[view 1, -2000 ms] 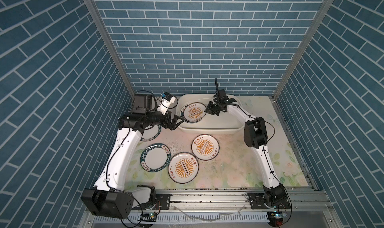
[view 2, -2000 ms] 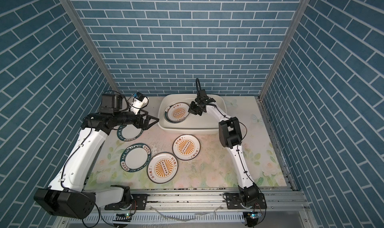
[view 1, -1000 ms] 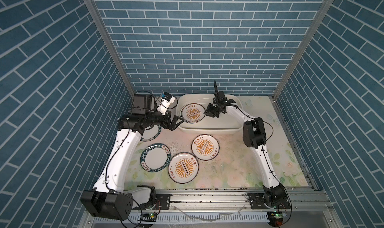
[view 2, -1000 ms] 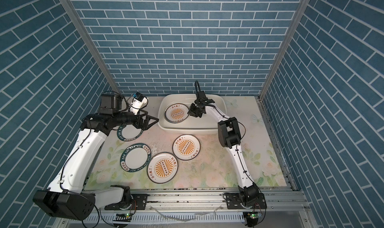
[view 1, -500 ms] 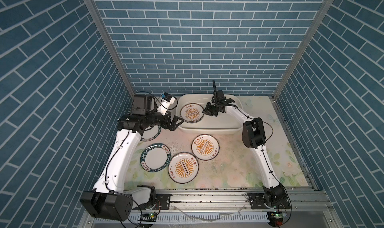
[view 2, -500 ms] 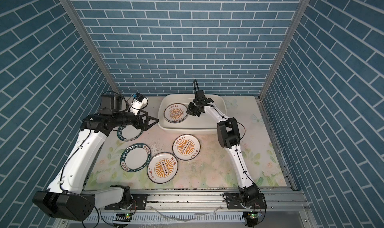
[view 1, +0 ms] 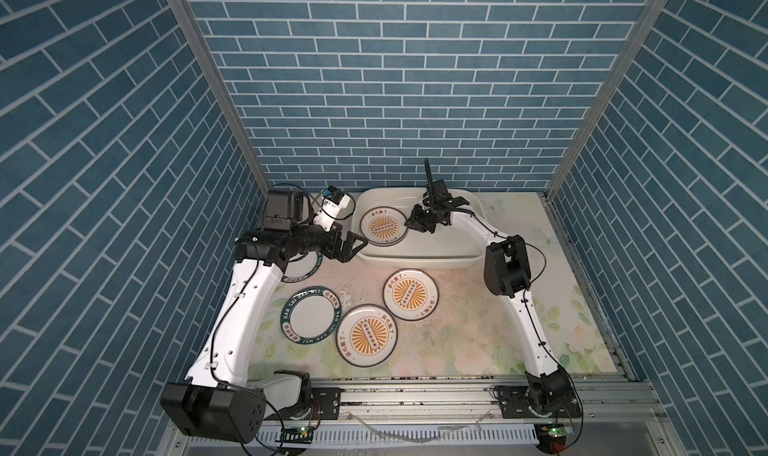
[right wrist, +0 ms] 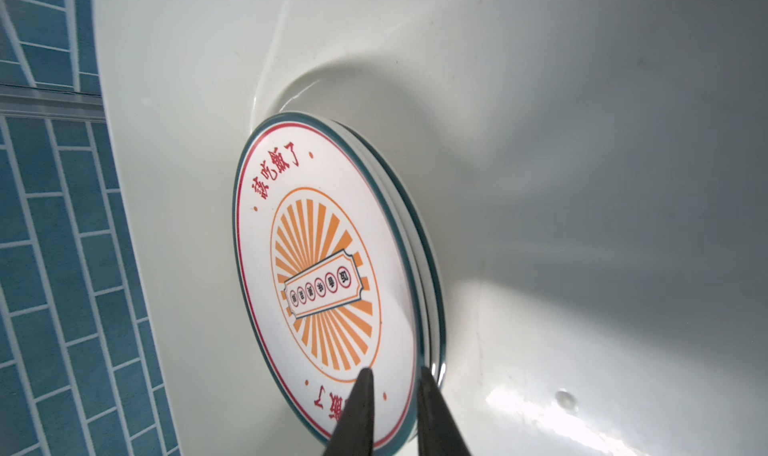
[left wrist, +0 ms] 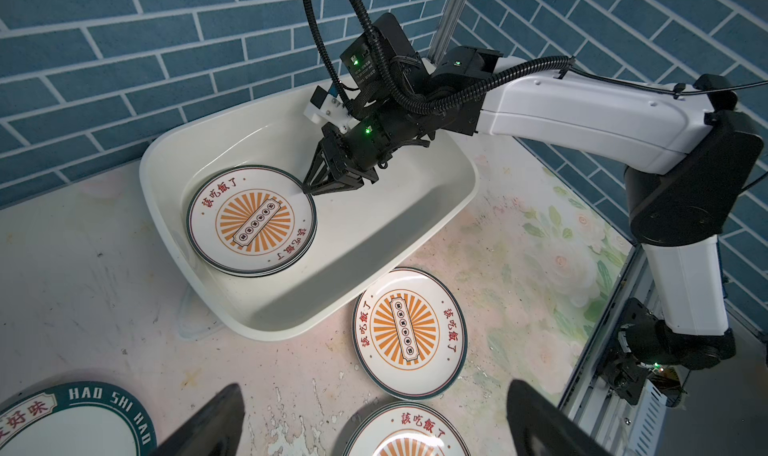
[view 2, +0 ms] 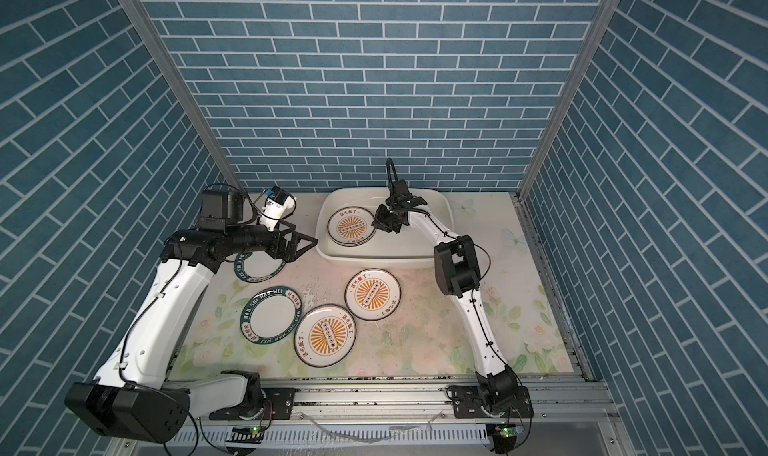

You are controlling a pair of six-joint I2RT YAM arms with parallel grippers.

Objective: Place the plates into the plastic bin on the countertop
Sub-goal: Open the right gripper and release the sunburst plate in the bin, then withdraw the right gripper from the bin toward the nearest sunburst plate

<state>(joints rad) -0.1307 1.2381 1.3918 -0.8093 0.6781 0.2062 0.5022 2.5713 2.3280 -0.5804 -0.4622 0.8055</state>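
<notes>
The white plastic bin [view 1: 415, 261] stands at the back of the floral countertop [view 1: 457, 341]. Inside it, my right gripper [right wrist: 395, 375] is slightly open around the rim of a sunburst plate [view 1: 382, 226], which lies on top of two stacked plates [right wrist: 432, 291]; one finger is on its face and the other outside its rim. Two more sunburst plates [view 1: 410, 295] [view 1: 366, 335] and a teal-banded plate [view 1: 311, 314] lie on the countertop. Another teal-banded plate [view 2: 257, 271] is partly hidden under the left arm. My left gripper [view 1: 351, 246] hangs open and empty beside the bin's left end.
Blue brick walls [view 1: 374, 100] close in the back and both sides. A metal rail [view 1: 415, 391] with both arm bases runs along the front. The right arm's dark elbow [view 1: 507, 266] hangs over the countertop beside the bin's right end.
The right gripper has carried the sunburst plate a little to the left inside the bin, and its jaws have opened slightly. The left arm has hardly moved.
</notes>
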